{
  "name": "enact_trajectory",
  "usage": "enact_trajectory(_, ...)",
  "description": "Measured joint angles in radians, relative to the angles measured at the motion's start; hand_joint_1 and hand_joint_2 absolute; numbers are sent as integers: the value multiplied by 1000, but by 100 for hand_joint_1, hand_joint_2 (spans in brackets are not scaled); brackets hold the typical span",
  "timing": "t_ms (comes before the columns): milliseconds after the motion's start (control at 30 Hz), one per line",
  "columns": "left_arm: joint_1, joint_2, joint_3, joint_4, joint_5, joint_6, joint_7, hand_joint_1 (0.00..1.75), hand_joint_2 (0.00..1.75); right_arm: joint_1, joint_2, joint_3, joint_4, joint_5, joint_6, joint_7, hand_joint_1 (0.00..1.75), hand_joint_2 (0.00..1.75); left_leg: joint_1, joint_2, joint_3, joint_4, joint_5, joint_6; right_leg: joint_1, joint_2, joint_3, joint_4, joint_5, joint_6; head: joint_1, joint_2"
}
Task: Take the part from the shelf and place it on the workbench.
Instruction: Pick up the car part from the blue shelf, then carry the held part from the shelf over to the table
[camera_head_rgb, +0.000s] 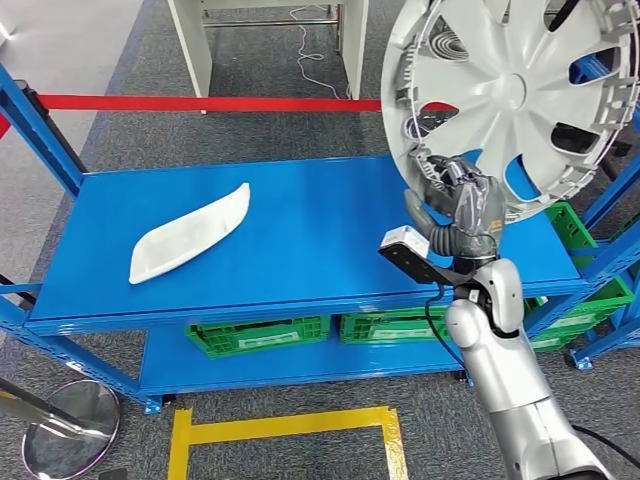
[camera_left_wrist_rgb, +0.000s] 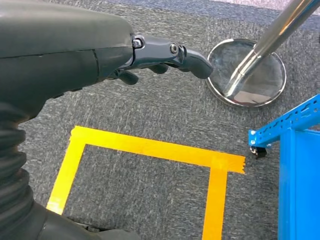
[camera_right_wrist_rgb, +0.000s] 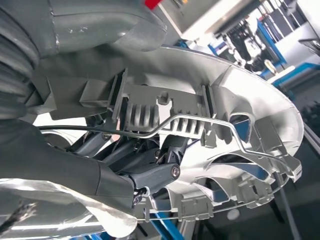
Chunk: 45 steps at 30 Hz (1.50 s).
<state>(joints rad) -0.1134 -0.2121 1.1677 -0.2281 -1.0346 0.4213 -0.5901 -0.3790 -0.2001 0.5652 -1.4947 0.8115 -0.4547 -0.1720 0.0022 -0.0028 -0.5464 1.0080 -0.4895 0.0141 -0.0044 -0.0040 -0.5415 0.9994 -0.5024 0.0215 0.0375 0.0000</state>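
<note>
Silver forearm rising from below, and at its end the right hand (camera_head_rgb: 460, 205) grips the wheel cover (camera_head_rgb: 513, 95) by its lower rim, fingers (camera_right_wrist_rgb: 151, 175) hooked through from the back, thumb on the outside. Wheel cover's up in the air, tilted, standing above that hand and over the right end of the blue desk (camera_head_rgb: 317, 230). Well off to the hand's left, a white curved part (camera_head_rgb: 189, 235) lies flat on the desk. Green crates (camera_head_rgb: 256, 333) sit on the shelf beneath. Left hand (camera_left_wrist_rgb: 166, 55) hangs over grey carpet and yellow tape (camera_left_wrist_rgb: 151, 147), fingers stretched out, holding nothing
</note>
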Motion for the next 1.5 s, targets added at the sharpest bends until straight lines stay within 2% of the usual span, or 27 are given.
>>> enact_trajectory(200, -2, 1, 0, 0, 3, -24, -17, 0, 175, 14, 6, -9, -23, 0, -10, -20, 175, 175, 0, 0, 0, 0, 0, 0, 0, 0, 0, 0, 0, 0, 0, 0)
enact_trajectory(467, -5, 2, 0, 0, 2, -29, -21, 0, 175, 42, 30, -32, -42, 6, -82, -47, 175, 175, 0, 0, 0, 0, 0, 0, 0, 0, 0, 0, 0, 0, 0, 0)
enact_trajectory(800, -6, 2, 0, 0, 4, -12, -14, 0, 175, 63, 46, -50, -43, 9, -88, -55, 175, 175, 0, 0, 0, 0, 0, 0, 0, 0, 0, 0, 0, 0, 0, 0)
enact_trajectory(1000, -6, 2, 0, 0, 5, 1, -4, 0, 175, 65, 46, -51, -43, -2, -52, -59, 175, 175, 0, 0, 0, 0, 0, 0, 0, 0, 0, 0, 0, 0, 0, 0)
enact_trajectory(1067, -6, 3, 0, 0, 7, 4, -3, 0, 175, 63, 46, -50, -43, -6, -32, -62, 175, 175, -3, 0, -2, 4, -1, 5, -3, 0, 0, -3, 3, 4, 0, 0)
enact_trajectory(1133, -7, 4, 0, 0, 10, 8, 0, 0, 175, 57, 46, -50, -43, -15, -11, -64, 175, 175, -5, 1, 0, -3, 4, 15, -5, -1, 1, -9, 6, 11, -2, 0)
enact_trajectory(1200, -9, 3, 0, 0, 12, 13, 6, 0, 175, 49, 46, -51, -43, -28, 6, -62, 175, 175, 1, 3, 10, -29, 17, 24, -5, 1, -13, 9, -8, 15, -1, 0)
enact_trajectory(1233, -10, 2, 0, 0, 15, 16, 10, 0, 175, 44, 46, -51, -43, -34, 15, -61, 175, 175, 5, 4, 14, -40, 23, 27, -5, 2, -33, 45, -27, 17, 2, 0)
enact_trajectory(1300, -11, 1, 0, 0, 20, 20, 20, 0, 175, 38, 46, -49, -39, -46, 30, -57, 175, 175, 8, 5, 17, -45, 26, 28, -12, 4, -102, 172, -77, 26, 5, 0)
enact_trajectory(1333, -11, 0, 0, 0, 23, 20, 27, 0, 175, 36, 47, -48, -36, -51, 38, -55, 175, 175, 10, 4, 17, -45, 24, 27, -17, 4, -137, 232, -92, 32, 6, 0)
enact_trajectory(1367, -11, 0, 0, 0, 24, 18, 35, 0, 175, 36, 47, -47, -33, -57, 44, -53, 175, 175, 12, 3, 18, -44, 22, 24, -22, 3, -160, 265, -90, 39, 6, 0)
enact_trajectory(1400, -11, -1, 0, 0, 24, 17, 44, 0, 175, 35, 47, -46, -30, -64, 49, -51, 175, 175, 17, 1, 19, -40, 18, 18, -28, 3, -165, 258, -67, 45, 6, 0)
enact_trajectory(1467, -11, -1, 0, 0, 22, 16, 58, 0, 175, 32, 48, -46, -23, -75, 54, -46, 175, 175, 28, -4, 21, -25, 3, -2, -39, 2, -126, 151, 7, 63, 6, 0)
enact_trajectory(1500, -11, 1, 0, 0, 21, 16, 65, 0, 175, 29, 50, -45, -19, -78, 55, -45, 175, 175, 30, -6, 17, -11, -6, -14, -42, 2, -102, 98, 31, 70, 12, 0)
